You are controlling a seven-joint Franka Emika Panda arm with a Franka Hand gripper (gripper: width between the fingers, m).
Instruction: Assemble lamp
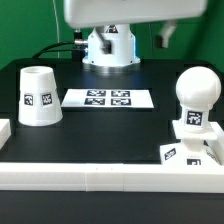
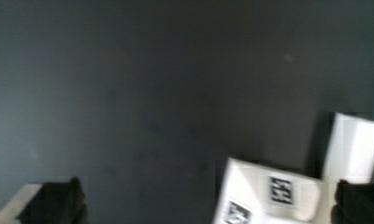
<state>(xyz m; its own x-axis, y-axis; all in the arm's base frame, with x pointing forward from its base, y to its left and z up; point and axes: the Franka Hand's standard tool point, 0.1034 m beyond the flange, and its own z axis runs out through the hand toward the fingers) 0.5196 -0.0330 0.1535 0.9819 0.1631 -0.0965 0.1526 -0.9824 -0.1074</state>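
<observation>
The cup-like shade [image 1: 40, 97] stands on the black table at the exterior view's left. The ball-shaped bulb [image 1: 196, 98] stands upright at the right, with the squat base [image 1: 186, 154] directly under it by the front rail. In the exterior view the arm's white body [image 1: 112, 12] shows, high at the back, and the fingers hang below it. In the wrist view my gripper [image 2: 209, 205] is open and empty, with its dark fingertips [image 2: 56, 203] far apart. A white tagged part, apparently the base [image 2: 273, 190], shows below, between the fingers and apart from them.
The marker board [image 1: 107, 99] lies flat in the middle of the table. A long white rail block [image 1: 100, 177] runs along the front edge, with a short white block [image 1: 4, 130] at the left. Another white piece [image 2: 356, 150] shows beside the tagged part in the wrist view.
</observation>
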